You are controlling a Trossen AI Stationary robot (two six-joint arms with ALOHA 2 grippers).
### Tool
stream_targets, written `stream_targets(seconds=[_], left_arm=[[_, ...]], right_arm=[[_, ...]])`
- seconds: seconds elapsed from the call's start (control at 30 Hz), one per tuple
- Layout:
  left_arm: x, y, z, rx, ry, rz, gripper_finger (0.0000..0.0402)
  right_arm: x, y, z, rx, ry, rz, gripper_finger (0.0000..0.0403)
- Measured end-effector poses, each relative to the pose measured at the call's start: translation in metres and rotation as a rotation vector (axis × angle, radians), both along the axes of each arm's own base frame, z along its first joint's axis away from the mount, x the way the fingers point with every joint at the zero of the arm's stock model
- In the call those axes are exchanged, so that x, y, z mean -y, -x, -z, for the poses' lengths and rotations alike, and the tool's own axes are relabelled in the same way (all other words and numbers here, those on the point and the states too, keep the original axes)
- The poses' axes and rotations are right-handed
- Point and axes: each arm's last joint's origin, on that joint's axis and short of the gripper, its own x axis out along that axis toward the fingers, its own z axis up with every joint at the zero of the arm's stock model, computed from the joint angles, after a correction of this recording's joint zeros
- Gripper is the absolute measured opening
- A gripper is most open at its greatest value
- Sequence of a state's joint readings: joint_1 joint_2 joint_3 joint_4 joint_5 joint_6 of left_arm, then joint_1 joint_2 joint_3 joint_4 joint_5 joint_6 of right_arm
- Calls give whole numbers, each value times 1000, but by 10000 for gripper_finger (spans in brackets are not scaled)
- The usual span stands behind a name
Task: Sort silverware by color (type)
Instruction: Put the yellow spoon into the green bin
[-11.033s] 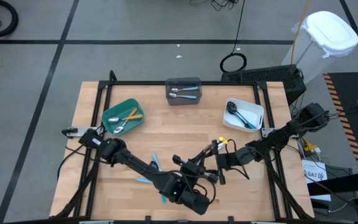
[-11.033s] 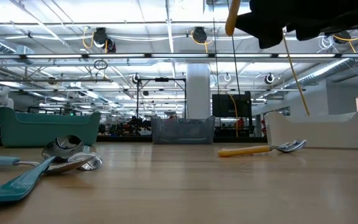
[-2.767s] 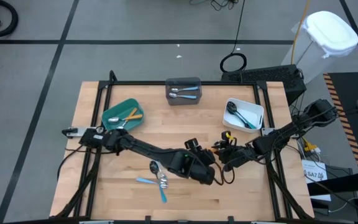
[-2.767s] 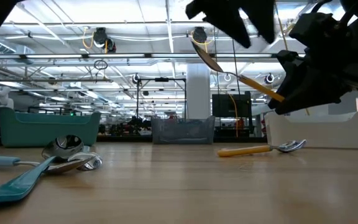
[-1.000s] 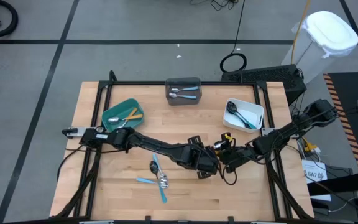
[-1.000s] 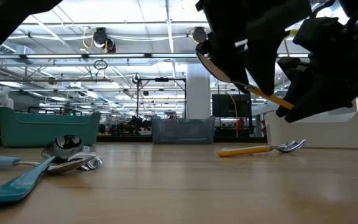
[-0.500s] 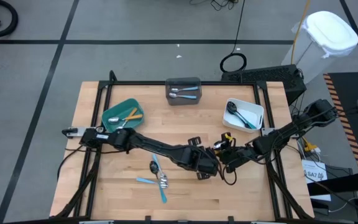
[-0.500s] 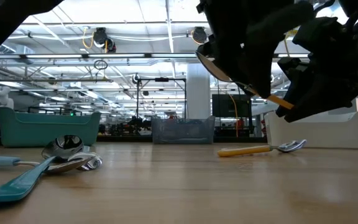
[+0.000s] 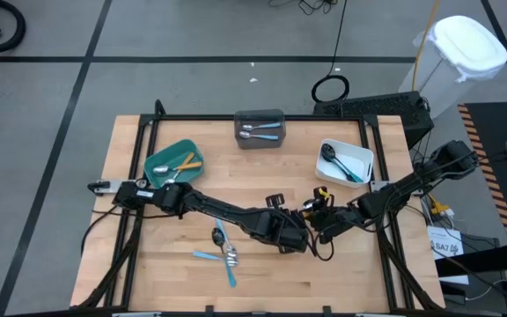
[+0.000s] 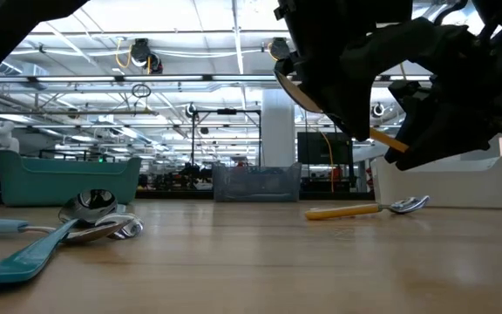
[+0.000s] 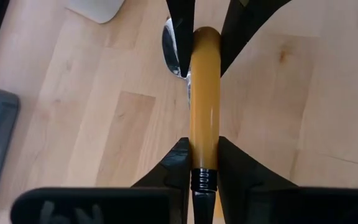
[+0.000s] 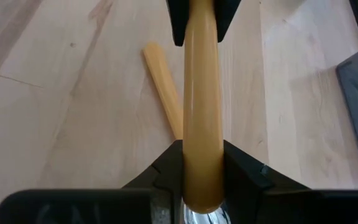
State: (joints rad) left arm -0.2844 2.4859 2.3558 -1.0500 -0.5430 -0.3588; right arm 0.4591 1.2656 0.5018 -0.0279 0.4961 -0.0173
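We judge the sort to be partly complete. The teal bin [image 9: 173,165] holds orange-handled pieces plus a silver-headed one. The grey bin [image 9: 260,129] holds blue-handled silverware. The white bin [image 9: 345,163] holds a black spoon and a dark-teal-handled piece.

One piece is in transit. An orange-handled spoon [image 11: 204,99] hangs in the air above the table [image 9: 368,282], right of centre, held at both ends. The left gripper [image 11: 203,155] is closed on one stretch of the handle; its fingers [image 11: 174,165] touch the handle on both sides. The right gripper [image 12: 202,163] is clamped on the same handle, at its rounded butt end. In the low view the spoon [image 10: 334,113] sits tilted, well above the wood. We read this as a hand-over from right arm to left arm, with the teal bin as the likely destination.

Remaining on the table:
- a second orange-handled piece [image 10: 364,208], lying flat near the white bin;
- a cluster of blue-handled spoons [image 9: 225,255] left of centre, touching or crossing one another. We cannot tell the exact count.

We estimate at least four pieces unsorted, counting the held spoon. The right gripper has not yet let go.
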Motion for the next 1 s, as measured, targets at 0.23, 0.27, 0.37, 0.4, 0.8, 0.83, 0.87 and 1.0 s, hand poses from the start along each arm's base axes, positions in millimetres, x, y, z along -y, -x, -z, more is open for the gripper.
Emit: stream_targets(seconds=[0.23,0.27,0.37,0.4,0.8,0.83,0.87,1.0], left_arm=[[1,1,0,-5,-15,8,50],[3,1,0,-9,-17,10,50],[6,5,1,-27,-34,9,50],[8,7,-1,-29,-43,6,50],[18,41,-8,-248,-158,-7,50],[17,44,-8,-271,-167,-14,50],[16,46,-8,-293,-175,-18,50],[12,54,-14,-347,-243,-24,50]], right_arm=[[0,0,0,4,-8,8,97],[0,0,0,6,-12,13,103],[0,0,0,4,-25,26,121],[0,0,0,2,-27,29,127],[1,2,1,-6,-53,58,162],[1,2,2,-7,-52,59,163],[1,2,1,-6,-51,59,164],[1,2,1,-7,-7,44,164]])
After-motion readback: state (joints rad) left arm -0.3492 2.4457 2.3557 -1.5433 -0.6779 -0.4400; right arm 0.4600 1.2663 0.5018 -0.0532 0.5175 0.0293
